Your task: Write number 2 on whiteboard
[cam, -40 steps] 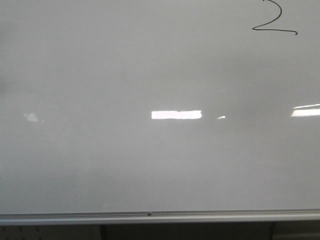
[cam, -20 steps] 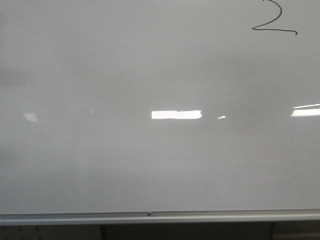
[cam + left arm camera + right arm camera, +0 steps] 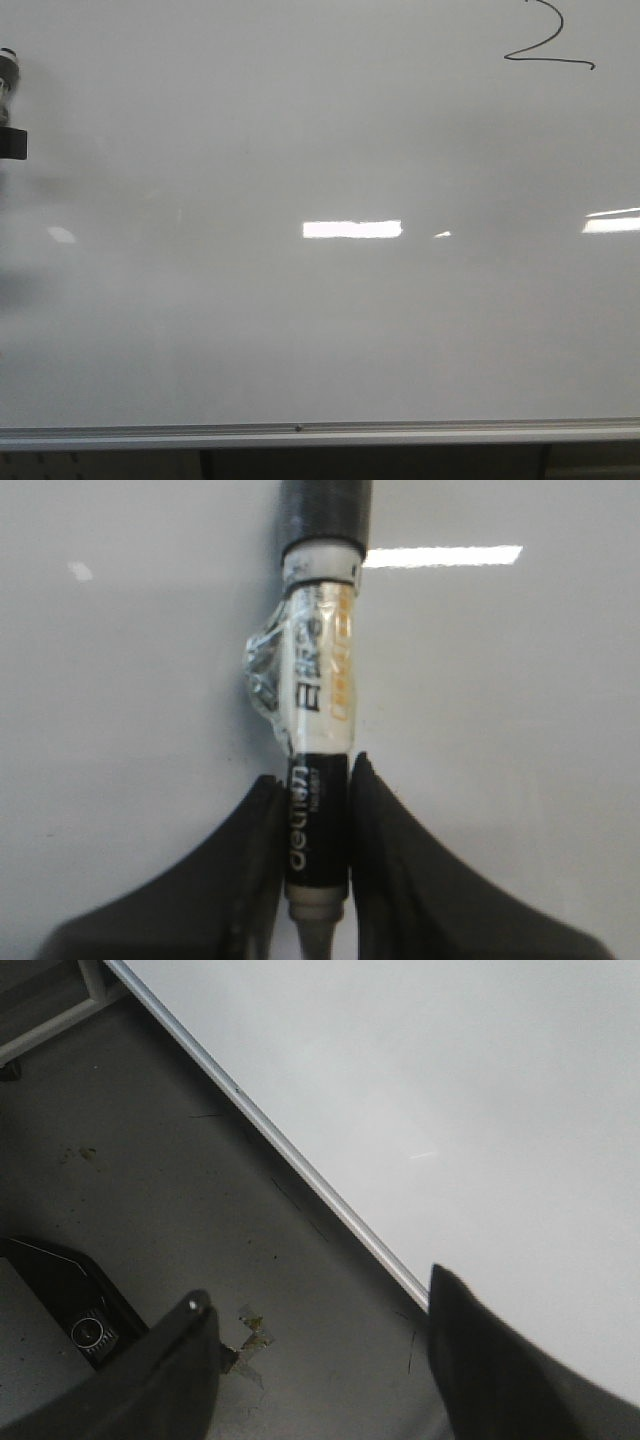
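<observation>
In front of you, the whiteboard [image 3: 330,330] fills nearly the whole front view, glossy white with bright rectangular light reflections across its middle. Its silver-grey frame edge [image 3: 300,433] runs along the bottom of the view. The number 2 [image 3: 548,45] sits at the board's top right corner, a thin black digit whose curved top is cut off by the upper edge of the view and whose long wavy base stroke runs toward the right. The rest of the board surface below and to the left of the digit is unmarked white.

At the far left edge of the front view, a small part of the marker [image 3: 9,85] pokes into sight. In the left wrist view, your left gripper [image 3: 318,825] is clamped on the marker [image 3: 318,710], its dark fingers [image 3: 395,870] pressed against the barrel on both sides.

In the right wrist view, your right gripper [image 3: 320,1360] is spread wide and holds nothing. It hangs over grey floor [image 3: 180,1190], just beside the whiteboard's frame edge [image 3: 300,1165].
</observation>
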### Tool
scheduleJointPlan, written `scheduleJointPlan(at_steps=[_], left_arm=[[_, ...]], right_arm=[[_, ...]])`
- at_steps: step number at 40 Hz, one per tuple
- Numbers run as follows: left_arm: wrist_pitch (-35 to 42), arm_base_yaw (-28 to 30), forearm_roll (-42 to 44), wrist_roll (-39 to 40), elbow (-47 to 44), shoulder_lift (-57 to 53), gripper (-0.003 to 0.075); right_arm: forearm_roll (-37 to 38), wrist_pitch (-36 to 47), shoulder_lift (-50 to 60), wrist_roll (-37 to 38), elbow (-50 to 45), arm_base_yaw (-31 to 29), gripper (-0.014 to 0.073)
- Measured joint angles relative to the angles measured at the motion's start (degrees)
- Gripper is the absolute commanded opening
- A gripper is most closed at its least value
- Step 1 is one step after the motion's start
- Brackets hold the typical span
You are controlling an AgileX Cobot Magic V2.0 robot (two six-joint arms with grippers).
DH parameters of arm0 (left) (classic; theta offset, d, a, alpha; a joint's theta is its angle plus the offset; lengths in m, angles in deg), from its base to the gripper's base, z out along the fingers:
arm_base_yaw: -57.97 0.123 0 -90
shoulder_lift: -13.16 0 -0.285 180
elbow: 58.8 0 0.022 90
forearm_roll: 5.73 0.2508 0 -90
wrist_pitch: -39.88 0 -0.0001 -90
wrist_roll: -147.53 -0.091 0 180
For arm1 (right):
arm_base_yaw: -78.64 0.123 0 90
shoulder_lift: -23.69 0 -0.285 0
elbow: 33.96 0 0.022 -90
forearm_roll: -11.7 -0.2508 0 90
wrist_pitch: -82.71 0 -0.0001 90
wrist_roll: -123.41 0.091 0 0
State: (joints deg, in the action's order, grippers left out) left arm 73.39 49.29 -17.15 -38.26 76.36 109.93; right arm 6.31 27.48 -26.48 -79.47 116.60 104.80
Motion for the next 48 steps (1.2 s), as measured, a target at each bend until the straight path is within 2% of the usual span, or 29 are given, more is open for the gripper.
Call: scheduleJointPlan(at_steps=[3, 9, 14, 19, 23, 28, 34, 41, 48], left_arm=[[-0.29, 0.00, 0.38, 0.00, 0.34, 0.75, 0.0346], [-4.80, 0.00, 0.53, 0.00, 2.10, 1.14, 0.0380], [-15.58, -0.04, 0.61, 0.00, 5.74, 0.26, 0.0382], [-28.02, -0.04, 0.61, 0.00, 9.17, -3.88, 0.0381], [-33.86, -0.04, 0.61, 0.00, 9.93, -8.79, 0.0381], [-41.24, 0.22, 0.88, 0.00, 9.93, -16.80, 0.0381], [-55.63, 0.86, 2.98, 0.00, 10.63, -27.36, 0.0379], [-73.83, 0.86, 5.57, 0.00, 12.63, -40.15, 0.0379], [-84.79, 0.86, 7.22, 0.00, 13.43, -53.44, 0.0348]], right_arm=[[0.00, 0.00, 0.00, 0.00, 0.00, 0.00, 0.0475], [0.00, 0.00, 0.00, 0.00, 0.00, 0.00, 0.0475], [-0.09, 0.00, 0.00, 0.24, 0.00, 0.00, 0.0475], [0.27, -0.22, 0.00, 4.48, 0.00, 0.00, 0.0475], [2.96, -1.78, 0.00, 9.42, 0.00, 0.00, 0.0475], [10.27, -7.56, 0.00, 18.30, 0.34, 0.00, 0.0475], [17.07, -12.86, 1.60, 26.30, 0.91, 0.00, 0.0475], [17.46, -12.98, 7.30, 30.15, 0.91, 0.00, 0.0475], [15.30, -11.99, 13.23, 30.82, 0.91, 0.00, 0.0475]])
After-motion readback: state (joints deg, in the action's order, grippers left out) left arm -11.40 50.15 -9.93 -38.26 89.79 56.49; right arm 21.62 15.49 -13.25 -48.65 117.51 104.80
